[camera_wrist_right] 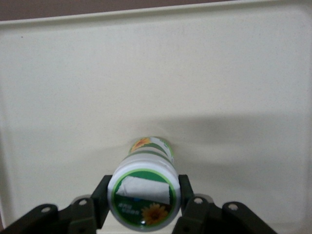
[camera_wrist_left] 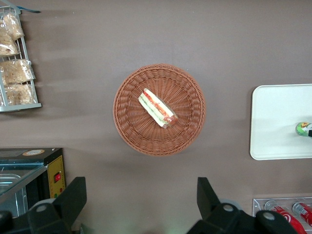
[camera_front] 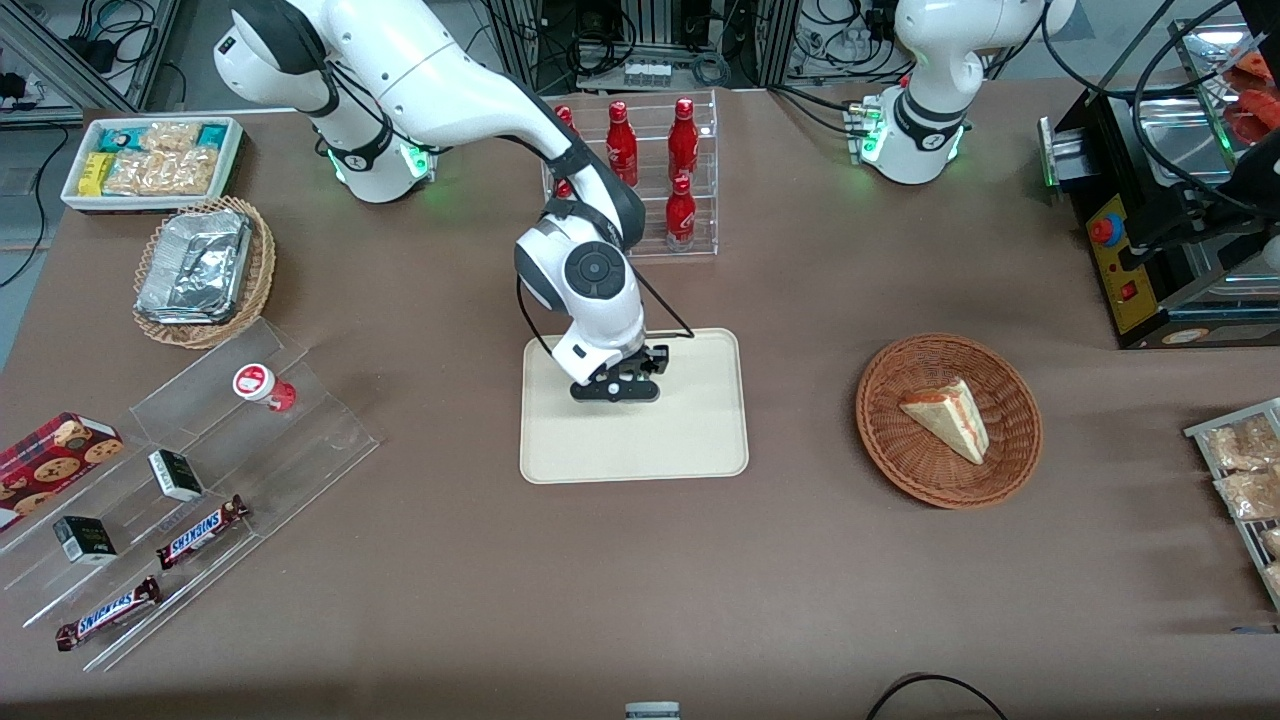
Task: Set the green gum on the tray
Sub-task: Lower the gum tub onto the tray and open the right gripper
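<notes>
The green gum (camera_wrist_right: 144,197), a small white canister with a green-and-white lid bearing a sunflower mark, sits between my right gripper's (camera_wrist_right: 144,204) fingers, which press against both sides of its lid. Below it lies the cream tray (camera_wrist_right: 146,73), with the canister's shadow on it. In the front view the gripper (camera_front: 618,388) hangs low over the part of the tray (camera_front: 690,440) farther from the camera and hides the gum. The parked arm's wrist view catches the green gum (camera_wrist_left: 303,128) just above the tray (camera_wrist_left: 278,117).
A red-lidded canister (camera_front: 256,382) stands on a clear stepped display (camera_front: 200,470) with candy bars, toward the working arm's end. A cola bottle rack (camera_front: 650,170) stands just past the tray, farther from the camera. A wicker basket (camera_front: 1010,400) holding a sandwich lies toward the parked arm's end.
</notes>
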You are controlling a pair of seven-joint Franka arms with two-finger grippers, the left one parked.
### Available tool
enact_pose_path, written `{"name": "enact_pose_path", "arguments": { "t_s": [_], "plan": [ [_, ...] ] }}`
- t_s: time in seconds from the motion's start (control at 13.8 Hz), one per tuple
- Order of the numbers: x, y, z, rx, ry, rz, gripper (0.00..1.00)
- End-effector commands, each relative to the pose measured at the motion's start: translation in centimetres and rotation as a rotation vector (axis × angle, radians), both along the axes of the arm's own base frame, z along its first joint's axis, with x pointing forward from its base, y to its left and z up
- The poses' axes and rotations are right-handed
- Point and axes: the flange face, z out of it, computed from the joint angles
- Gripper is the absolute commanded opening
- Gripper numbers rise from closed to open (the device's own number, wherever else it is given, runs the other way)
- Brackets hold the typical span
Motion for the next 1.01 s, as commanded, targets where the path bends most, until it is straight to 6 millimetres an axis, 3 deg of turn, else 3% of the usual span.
{"name": "enact_pose_path", "arguments": {
  "t_s": [0.0, 0.07, 0.29, 0.43, 0.8, 0.94],
  "plan": [
    [0.5, 0.7, -0.6, 0.005, -0.009, -0.016, 0.34],
    [0.6, 0.7, -0.5, 0.008, -0.014, -0.017, 0.97],
    [1.0, 0.3, 0.0, 0.014, -0.017, -0.023, 1.00],
    [1.7, -0.3, 1.9, 0.025, -0.028, -0.025, 1.00],
    [3.0, -5.8, 11.4, 0.032, -0.025, -0.052, 1.00],
    [3.3, -9.8, 14.8, 0.046, -0.040, -0.020, 1.00]
  ]
}}
